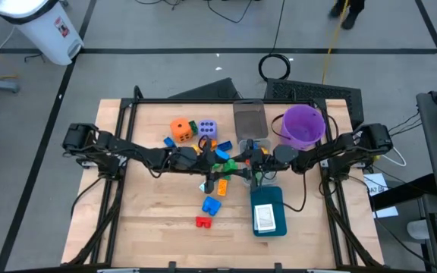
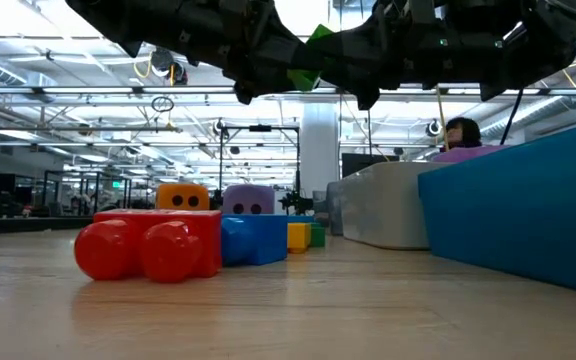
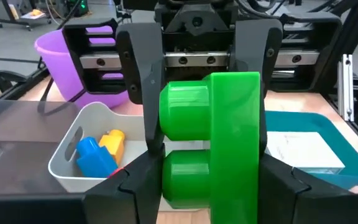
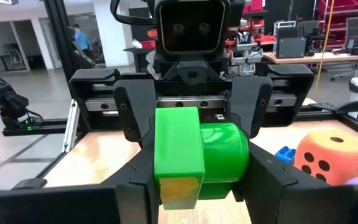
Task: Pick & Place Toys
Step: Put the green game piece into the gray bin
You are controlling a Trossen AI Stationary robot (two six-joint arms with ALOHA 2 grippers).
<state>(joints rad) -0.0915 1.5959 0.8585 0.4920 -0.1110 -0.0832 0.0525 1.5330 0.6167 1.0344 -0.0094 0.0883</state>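
A green block with two round studs (image 3: 210, 143) hangs above the table's middle between my two grippers, which face each other. It also shows in the right wrist view (image 4: 197, 155) and the low view (image 2: 313, 50). My left gripper (image 3: 207, 193) reaches in from the table's left and is part open around it. My right gripper (image 4: 201, 190) reaches in from the right and is shut on it. An orange die (image 1: 180, 129), a lavender die (image 1: 208, 128) and loose blue (image 1: 212, 205), red (image 1: 203, 221) and orange (image 1: 221, 186) blocks lie on the table. My left gripper has the green block between its two fingers, one by the stud ends (image 3: 165, 180) and one by the flat back (image 3: 261, 174). The fingers lie level, coming from the table's left. The block is lifted clear of the table. My right gripper pinches the same block between its two fingers, one on the flat back (image 4: 157, 177) and one on the stud ends (image 4: 246, 165). The fingers lie level, coming from the table's right, opposite my left gripper's fingers.
A purple bucket (image 1: 303, 125) stands at the far right, a grey container (image 1: 250, 120) beside it. A teal tray (image 1: 268, 211) with a white card (image 1: 264, 218) lies near right. A white bin (image 3: 73, 149) holding blue and yellow blocks sits below the grippers.
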